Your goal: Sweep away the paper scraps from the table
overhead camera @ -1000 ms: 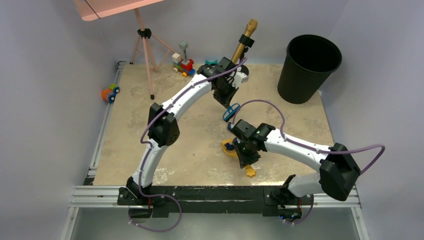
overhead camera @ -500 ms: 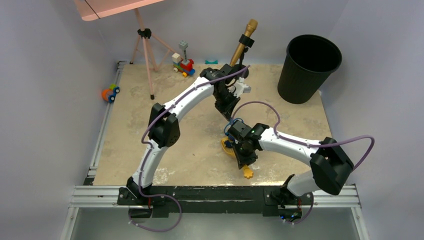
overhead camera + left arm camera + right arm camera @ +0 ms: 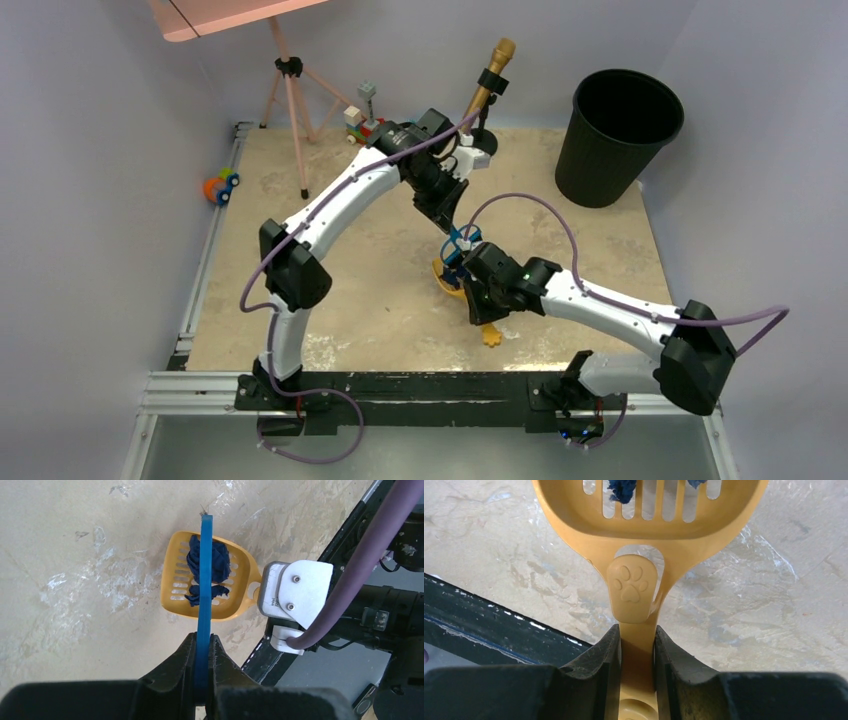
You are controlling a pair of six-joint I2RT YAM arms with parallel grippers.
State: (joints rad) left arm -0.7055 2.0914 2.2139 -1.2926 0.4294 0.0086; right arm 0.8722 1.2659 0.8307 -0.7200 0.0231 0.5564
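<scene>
While the right claw (image 3: 636, 632) clamps the scoop (image 3: 644, 532) handle, navy paper scraps (image 3: 221, 562) lie ahead inside.

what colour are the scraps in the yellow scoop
Navy blue: the paper scraps in the yellow scoop show best in the left wrist view.

My right pincer (image 3: 638, 635) holds scoop (image 3: 651, 525): smooth satin yellow plastic; blue scraper (image 3: 203, 580): smooth plastic; navy scraps (image 3: 222, 562): crumpled matt paper; table (image 3: 75, 555): mottled stone-look, worn patches shinier.
</scene>
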